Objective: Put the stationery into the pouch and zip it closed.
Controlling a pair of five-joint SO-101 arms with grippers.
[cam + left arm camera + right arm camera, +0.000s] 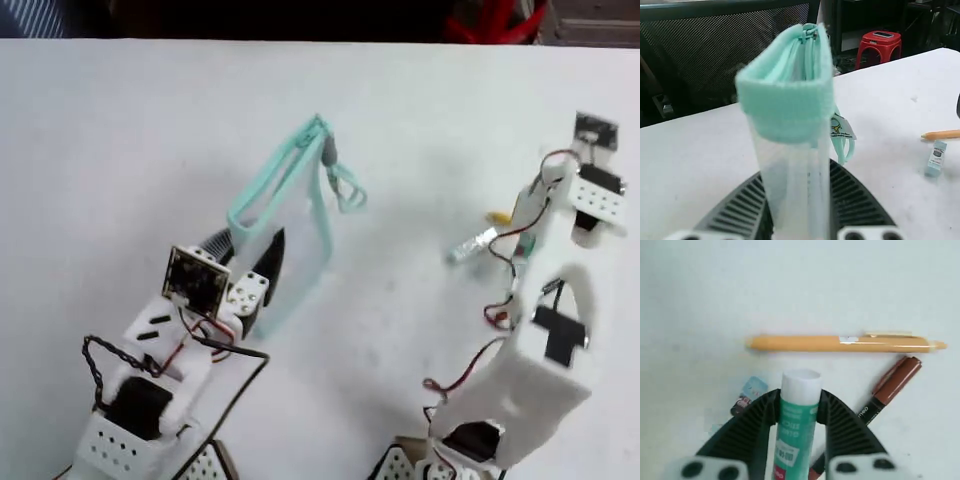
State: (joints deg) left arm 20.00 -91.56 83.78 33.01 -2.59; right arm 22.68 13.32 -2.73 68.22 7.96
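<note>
My left gripper (245, 250) is shut on the clear pouch (290, 200) with mint trim, holding it up on its edge above the table. In the left wrist view the pouch (785, 105) stands between the black fingers (855, 205), its mint band at the top, and the left gripper (797, 200) clamps its lower part. My right gripper (799, 405) is shut on a green glue stick (799, 415) with a white cap, low over the table. That glue stick (472, 244) points toward the table's far edge. An orange pen (840, 343), a brown pen (892, 385) and a small eraser (747, 395) lie beside it.
The white table (120, 130) has open room at the left and between the arms. Its far edge (300, 40) runs along the back. A mint cord loop (347, 190) hangs off the pouch. Behind the table stand a red stool (880, 42) and a mesh chair (715, 50).
</note>
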